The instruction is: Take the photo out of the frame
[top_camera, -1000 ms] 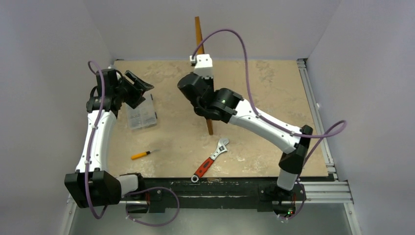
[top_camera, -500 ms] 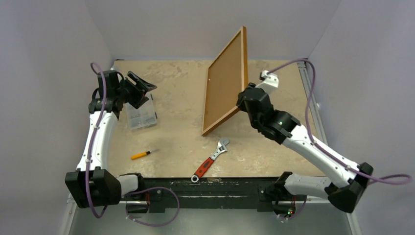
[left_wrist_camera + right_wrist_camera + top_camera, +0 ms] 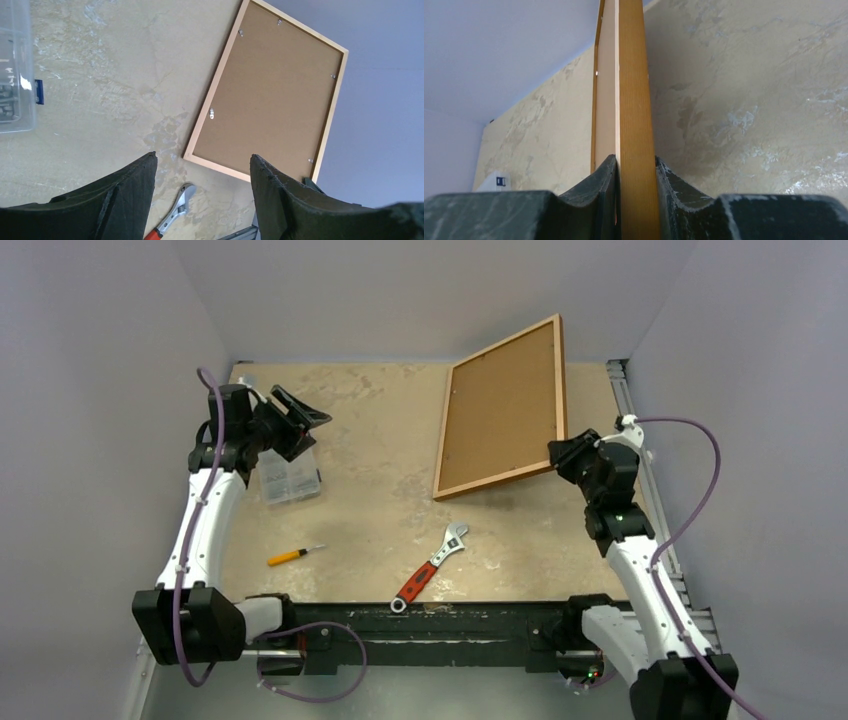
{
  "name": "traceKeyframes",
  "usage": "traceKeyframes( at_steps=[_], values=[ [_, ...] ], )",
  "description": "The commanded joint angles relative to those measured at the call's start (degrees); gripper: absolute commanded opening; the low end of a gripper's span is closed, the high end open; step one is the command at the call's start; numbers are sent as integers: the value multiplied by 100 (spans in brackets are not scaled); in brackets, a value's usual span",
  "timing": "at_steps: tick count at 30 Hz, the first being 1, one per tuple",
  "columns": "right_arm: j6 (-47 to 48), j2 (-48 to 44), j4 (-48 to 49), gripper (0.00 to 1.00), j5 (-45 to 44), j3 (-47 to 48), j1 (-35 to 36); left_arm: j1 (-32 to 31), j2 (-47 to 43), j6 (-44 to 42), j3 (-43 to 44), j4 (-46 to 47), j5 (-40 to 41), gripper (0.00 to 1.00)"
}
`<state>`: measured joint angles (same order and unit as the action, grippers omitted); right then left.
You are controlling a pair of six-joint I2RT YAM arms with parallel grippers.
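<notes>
step: your right tool [image 3: 635, 161] clamps the frame [image 3: 631, 100], backing board [image 3: 500, 415] up
left tool [image 3: 202, 156]: open, empty
next: lay the frame flat on the table

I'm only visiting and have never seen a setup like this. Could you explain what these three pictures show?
These are two white robot arms bolted to the near edge of a table. One picture looks down from above. The other two come from small cameras on each arm's wrist, so the arm's own black fingers show at the bottom.

The right gripper is pinching the edge of a large wooden picture frame and holding it tilted above the table. You are looking at its brown backing board, so the photo itself is hidden.

The left gripper is open and empty, near a clear plastic box. Also lying on the table are a red-handled wrench and a small orange-handled tool.
</notes>
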<state>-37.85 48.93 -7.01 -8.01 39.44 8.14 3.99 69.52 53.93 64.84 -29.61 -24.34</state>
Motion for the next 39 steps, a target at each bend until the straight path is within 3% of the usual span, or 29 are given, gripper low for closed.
traceKeyframes(
  at_steps=[1, 6, 13, 27, 34, 39],
  values=[
    [552, 398, 459, 0, 1734, -490, -1038, -106, -184, 9, -4, 236, -153, 66],
    [523, 1110, 1161, 0, 3560, -845, -2236, -196, -169, 46, 2, 272, -272, 66],
    [490, 2252, 1767, 0, 4986, -1009, -3266, -298, -78, 128, 12, 363, -567, 65],
    [1329, 3845, 996, 0, 4633, -629, -3973, -513, -48, 173, -35, 449, -675, 65],
    [1385, 4609, 1028, 0, 4999, -428, -4238, -557, -23, 153, -33, 451, -656, 65],
    [1391, 4666, 1042, 12, 5019, -400, -4302, -591, 3, 172, -50, 472, -667, 65]
  ],
)
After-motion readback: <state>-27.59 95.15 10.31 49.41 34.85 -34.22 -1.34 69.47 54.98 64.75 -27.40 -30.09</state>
